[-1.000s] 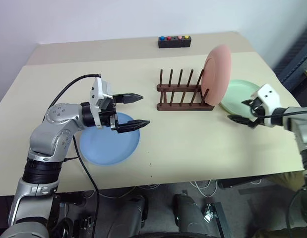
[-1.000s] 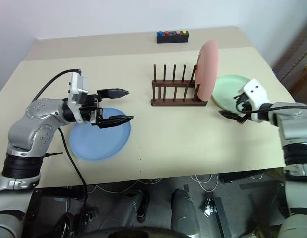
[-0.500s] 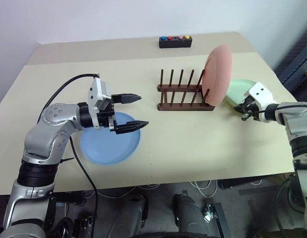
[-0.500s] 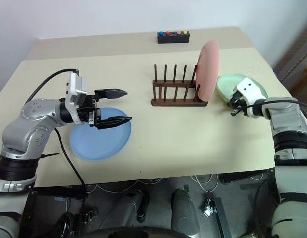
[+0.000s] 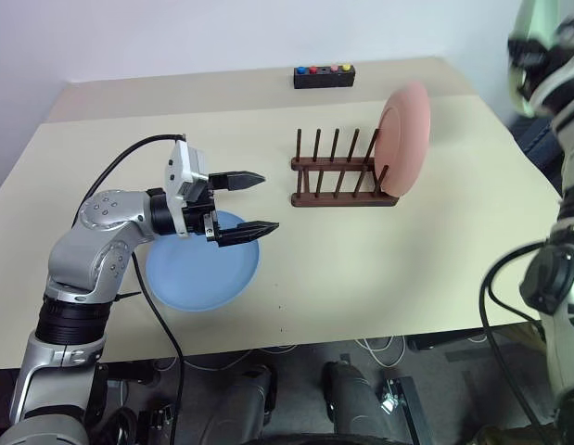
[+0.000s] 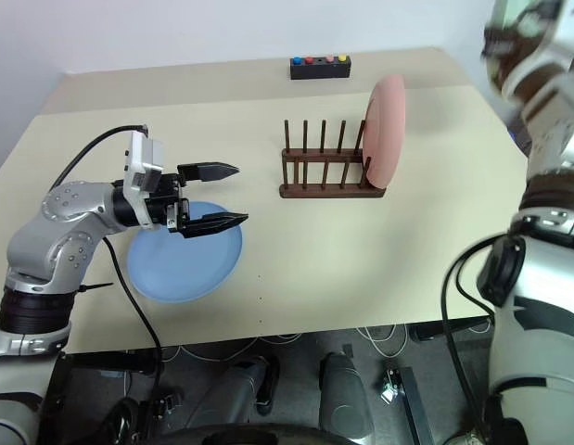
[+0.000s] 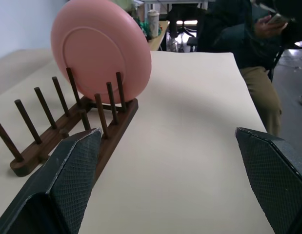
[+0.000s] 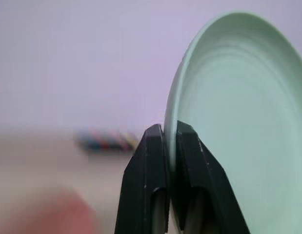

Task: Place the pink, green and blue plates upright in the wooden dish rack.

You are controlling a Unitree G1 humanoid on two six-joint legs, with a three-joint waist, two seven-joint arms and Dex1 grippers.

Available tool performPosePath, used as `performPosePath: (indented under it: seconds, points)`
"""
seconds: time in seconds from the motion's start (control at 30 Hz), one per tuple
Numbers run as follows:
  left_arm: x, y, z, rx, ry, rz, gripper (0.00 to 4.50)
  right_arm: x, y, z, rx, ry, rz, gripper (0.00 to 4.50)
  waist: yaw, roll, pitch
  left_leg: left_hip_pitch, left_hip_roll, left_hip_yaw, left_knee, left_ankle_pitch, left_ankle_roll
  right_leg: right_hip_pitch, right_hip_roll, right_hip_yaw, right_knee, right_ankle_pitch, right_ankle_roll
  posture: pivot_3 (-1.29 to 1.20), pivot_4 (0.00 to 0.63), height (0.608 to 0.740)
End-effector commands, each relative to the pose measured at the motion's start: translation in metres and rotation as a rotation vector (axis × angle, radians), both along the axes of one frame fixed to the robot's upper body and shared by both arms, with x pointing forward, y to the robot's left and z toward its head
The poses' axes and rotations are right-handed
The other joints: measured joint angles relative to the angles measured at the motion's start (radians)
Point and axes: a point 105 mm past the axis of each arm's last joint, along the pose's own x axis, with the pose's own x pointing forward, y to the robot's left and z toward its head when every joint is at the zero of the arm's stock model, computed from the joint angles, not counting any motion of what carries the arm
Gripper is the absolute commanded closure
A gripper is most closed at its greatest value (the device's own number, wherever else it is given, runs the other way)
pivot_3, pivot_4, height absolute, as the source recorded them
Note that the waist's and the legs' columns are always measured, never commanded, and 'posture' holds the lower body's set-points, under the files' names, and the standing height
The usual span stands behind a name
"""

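- The right hand (image 8: 169, 146) is pinching the rim of the green plate (image 8: 238, 122), its two black fingers (image 8: 146, 185) pressed together on the edge; the plate is standing on edge in the grip, rising past the fingertips.
- In the head views that right hand (image 5: 532, 56) is showing blurred at the far right, high above the surface (image 5: 379, 260), with a pale green shape at it.
- The left hand (image 5: 251, 201) is hovering with its fingers spread wide apart, holding nothing, pointing right toward the wooden dish rack (image 5: 342, 176).
- The blue plate (image 5: 201, 269) is lying flat on the surface at the near left, directly under and just nearer than the left hand; the lower finger is not touching it.
- The pink plate (image 5: 405, 139) is standing upright in the right end of the rack, leaning slightly between the pegs, well to the right of the left hand.
- In the left wrist view the pink plate (image 7: 99, 48) and rack (image 7: 68, 122) are sitting ahead at the left, beyond the left finger.
- A small black box with coloured buttons (image 5: 325, 77) is resting at the far edge of the surface.
- A seated person (image 7: 248, 53) is showing beyond the surface's end.
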Motion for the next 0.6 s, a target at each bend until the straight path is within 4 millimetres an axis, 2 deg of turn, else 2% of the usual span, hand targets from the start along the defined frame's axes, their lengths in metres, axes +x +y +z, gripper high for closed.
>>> performPosePath:
  seconds: [0.03, 0.17, 0.23, 0.3, 0.4, 0.47, 0.6]
  points:
    - [0.003, 0.009, 0.016, -0.026, -0.057, 0.027, 0.00, -0.031, 0.037, 0.032, 0.123, -0.075, 0.326, 4.45, 0.004, 0.000, 0.000, 0.000, 0.000, 0.000, 0.000, 0.000, 0.000, 0.000, 0.000, 0.000, 0.000, 0.000, 0.000, 0.00, 0.150, 0.740]
    - [0.003, 0.013, 0.017, -0.029, -0.060, 0.039, 0.00, -0.041, 0.076, 0.027, 0.186, -0.036, 0.509, 4.45, 0.004, 0.000, 0.000, 0.000, 0.000, 0.000, 0.001, 0.000, 0.000, 0.000, 0.000, 0.000, 0.000, 0.000, -0.001, 0.00, 0.150, 0.740]
    - [0.003, 0.013, 0.016, -0.034, -0.057, 0.042, 0.00, -0.040, 0.089, 0.017, 0.199, 0.007, 0.552, 4.45, 0.004, 0.000, 0.000, 0.000, 0.000, 0.000, 0.001, 0.000, 0.000, 0.000, -0.001, 0.000, 0.000, 0.001, -0.001, 0.00, 0.150, 0.740]
    - [0.002, 0.014, 0.016, -0.036, -0.055, 0.046, 0.00, -0.037, 0.102, -0.002, 0.169, 0.067, 0.570, 4.45, 0.005, 0.000, 0.000, -0.001, 0.000, 0.000, 0.001, 0.000, 0.000, 0.000, -0.001, 0.000, 0.000, 0.001, -0.001, 0.00, 0.150, 0.740]
    - [0.001, 0.015, 0.016, -0.032, -0.055, 0.050, 0.00, -0.032, 0.106, -0.020, 0.201, 0.112, 0.568, 4.45, 0.004, 0.000, 0.000, -0.001, 0.000, 0.000, 0.001, 0.000, 0.000, 0.000, -0.001, 0.000, 0.000, 0.001, -0.001, 0.00, 0.150, 0.740]
    - [-0.001, 0.016, 0.016, -0.030, -0.054, 0.052, 0.00, -0.032, 0.104, -0.021, 0.256, 0.116, 0.584, 4.45, 0.003, 0.000, 0.000, -0.001, 0.000, 0.000, 0.002, 0.000, 0.000, -0.001, -0.001, 0.000, 0.000, 0.001, -0.001, 0.00, 0.150, 0.740]
    - [-0.001, 0.017, 0.016, -0.025, -0.055, 0.059, 0.00, -0.034, 0.106, -0.034, 0.253, 0.172, 0.598, 4.45, 0.002, 0.000, 0.000, -0.002, 0.000, 0.000, 0.001, 0.000, 0.000, -0.002, -0.001, 0.000, 0.001, 0.001, -0.001, 0.00, 0.150, 0.740]
